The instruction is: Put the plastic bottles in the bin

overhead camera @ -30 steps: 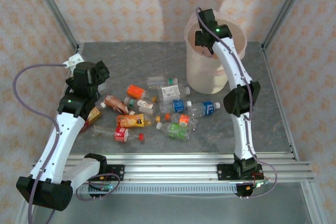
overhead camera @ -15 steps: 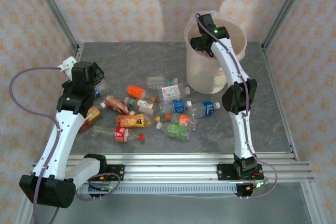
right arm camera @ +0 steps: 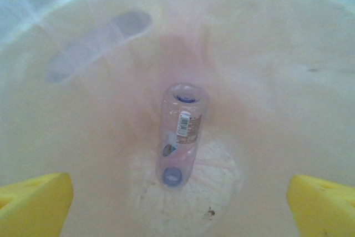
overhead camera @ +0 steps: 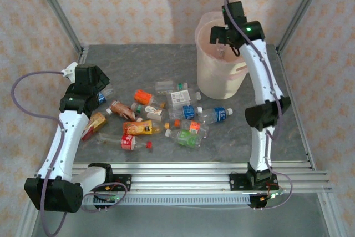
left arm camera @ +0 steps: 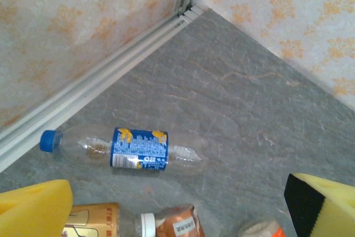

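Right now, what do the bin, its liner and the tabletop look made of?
The bin: likely opaque cream plastic, smooth, matte. Its liner: thin pinkish translucent film; a handle slot shows through it. The tabletop: grey, veined like stone, low sheen; could be laminate or a printed mat.

Grey, stone-patterned counter [overhead camera: 144, 62]. Carries the plastic bottles [overhead camera: 183, 99] lying on their sides in a loose scatter left of centre, some touching. Holds one blue-labelled bottle [left arm camera: 138, 148] apart at the left, near the wall rail [left arm camera: 105, 79]. Bears the bin [overhead camera: 213, 81] upright at the far right. Lies bare along the near edge and right side.
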`<state>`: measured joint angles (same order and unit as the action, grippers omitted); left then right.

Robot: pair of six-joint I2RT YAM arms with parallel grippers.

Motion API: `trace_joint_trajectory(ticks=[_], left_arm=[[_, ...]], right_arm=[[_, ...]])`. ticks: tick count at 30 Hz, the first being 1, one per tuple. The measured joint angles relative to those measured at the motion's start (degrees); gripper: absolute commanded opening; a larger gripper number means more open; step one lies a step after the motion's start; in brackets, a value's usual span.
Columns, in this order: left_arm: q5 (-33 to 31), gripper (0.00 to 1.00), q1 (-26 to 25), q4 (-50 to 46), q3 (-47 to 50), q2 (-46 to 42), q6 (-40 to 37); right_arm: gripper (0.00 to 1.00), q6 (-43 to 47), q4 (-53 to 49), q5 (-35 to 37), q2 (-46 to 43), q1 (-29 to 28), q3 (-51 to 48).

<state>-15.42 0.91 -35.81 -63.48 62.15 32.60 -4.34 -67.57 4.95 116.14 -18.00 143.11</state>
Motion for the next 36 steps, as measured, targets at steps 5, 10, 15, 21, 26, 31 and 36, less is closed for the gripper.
trace_joint_trajectory(ticks=[5, 10, 15, 21, 26, 31, 36], left_arm=[[2.3, 1.0, 0.0, -0.1, 0.0, 0.0, 0.4], [4.2, 1.0, 0.0, 0.0, 0.0, 0.0, 0.5], [6.1, 1.0, 0.0, 0.5, 0.8, -0.3, 0.9], [8.1, 1.0, 0.0, 2.5, 2.7, -1.2, 2.5], [9.5, 1.0, 0.0, 4.4, 2.7, -1.2, 3.6], [9.5, 1.0, 0.0, 4.9, 2.7, -1.8, 3.6], [9.4, 1.0, 0.0, 5.5, 2.7, -3.5, 3.7]], right_arm=[[0.99, -1.5, 4.1, 2.8, -17.5, -3.9, -20.1], [0.99, -3.2, 11.6, 5.1, -34.9, -12.1, -43.0], [0.99, -6.1, 15.5, 8.4, -47.0, -22.4, -58.3], [0.99, -10.4, 16.0, 11.7, -47.5, -34.1, -67.8], [0.97, -12.0, 16.0, 10.4, -40.3, -41.3, -70.7], [0.93, -12.2, 16.9, 6.7, -34.4, -44.5, -72.5], [0.92, -12.0, 18.0, 1.9, -32.6, -45.9, -75.8]])
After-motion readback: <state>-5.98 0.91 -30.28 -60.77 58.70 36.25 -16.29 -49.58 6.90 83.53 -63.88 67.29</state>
